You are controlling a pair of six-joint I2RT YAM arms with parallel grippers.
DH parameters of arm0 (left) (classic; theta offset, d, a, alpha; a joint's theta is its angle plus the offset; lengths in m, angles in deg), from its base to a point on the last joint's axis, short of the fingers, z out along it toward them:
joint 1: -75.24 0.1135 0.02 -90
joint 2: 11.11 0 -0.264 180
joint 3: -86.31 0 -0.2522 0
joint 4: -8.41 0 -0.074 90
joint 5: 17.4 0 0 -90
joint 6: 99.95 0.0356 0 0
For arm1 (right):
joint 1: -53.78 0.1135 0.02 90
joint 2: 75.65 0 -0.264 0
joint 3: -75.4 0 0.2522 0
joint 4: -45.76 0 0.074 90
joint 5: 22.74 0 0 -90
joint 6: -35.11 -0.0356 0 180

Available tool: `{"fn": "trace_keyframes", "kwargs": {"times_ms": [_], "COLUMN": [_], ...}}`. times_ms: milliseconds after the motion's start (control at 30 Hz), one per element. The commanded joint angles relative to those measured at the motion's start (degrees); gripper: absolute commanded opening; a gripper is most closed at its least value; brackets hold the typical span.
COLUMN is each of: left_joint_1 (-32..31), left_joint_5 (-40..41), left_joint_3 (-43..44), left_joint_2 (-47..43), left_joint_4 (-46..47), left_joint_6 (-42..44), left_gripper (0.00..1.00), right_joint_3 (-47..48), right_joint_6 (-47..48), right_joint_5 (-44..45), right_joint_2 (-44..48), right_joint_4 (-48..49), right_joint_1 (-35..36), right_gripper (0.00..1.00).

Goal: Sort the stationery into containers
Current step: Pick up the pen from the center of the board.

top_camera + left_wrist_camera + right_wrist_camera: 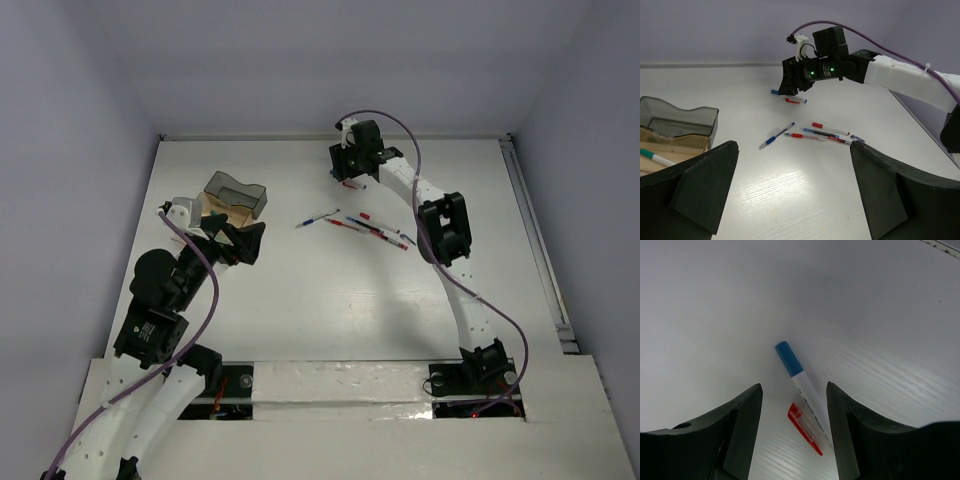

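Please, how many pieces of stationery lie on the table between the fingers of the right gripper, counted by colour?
White marker with blue cap: 1
Red and clear piece: 1
Total: 2

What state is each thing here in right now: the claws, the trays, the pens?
Left gripper: open, empty.
Right gripper: open, over the blue-capped marker, not holding it.
Blue-capped marker: capped, lying on the table.
Red piece: lying beside the marker.
Grey tray: upright, looks empty.
Tan tray: holds a teal-capped pen.
Loose pens: lying on the table, unsorted.
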Motion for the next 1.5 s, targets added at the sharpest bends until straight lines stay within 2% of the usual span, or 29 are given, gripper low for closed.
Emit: {"fn": "trace_keyframes", "kwargs": {"times_ms": [0,233,433,567,733,1000,1367,1467], "left_joint_1": [-0.3,-0.3,-0.3,-0.3,-0.3,-0.3,-0.3,-0.3], "left_joint_5": [0.5,0.6,0.4,0.4,0.3,-0.1,-0.1,0.0], "left_joint_3": [0.0,0.0,-0.1,-0.2,-0.2,-0.2,-0.3,-0.3], "left_joint_2": [0.1,0.1,0.1,0.0,-0.2,-0.1,-0.2,-0.1], "left_joint_4": [1.8,1.8,1.9,1.8,1.8,1.9,2.0,2.0], "left_joint_6": [0.8,0.9,0.9,0.8,0.9,0.9,0.8,0.8], "left_gripper": [0.93,0.92,0.92,0.92,0.92,0.92,0.92,0.92], "right_joint_3": [5.5,4.9,2.7,2.4,1.0,-5.6,-5.9,-8.4], "right_joint_6": [1.5,1.8,2.0,2.4,2.5,1.6,0.6,0.6], "right_joint_5": [1.7,4.2,5.4,5.2,4.2,1.7,-0.7,0.2], "right_joint_2": [-1.8,-2.7,-2.6,-2.5,-2.5,1.1,1.8,3.4], "right_joint_4": [-2.9,-4.1,-3.7,-3.7,-4.3,-0.1,5.8,9.8], "right_joint_1": [-0.2,-0.2,-0.2,-0.2,-0.2,-0.2,-0.2,-0.2], "right_gripper": [0.60,0.58,0.51,0.43,0.39,0.27,0.01,0.00]}}
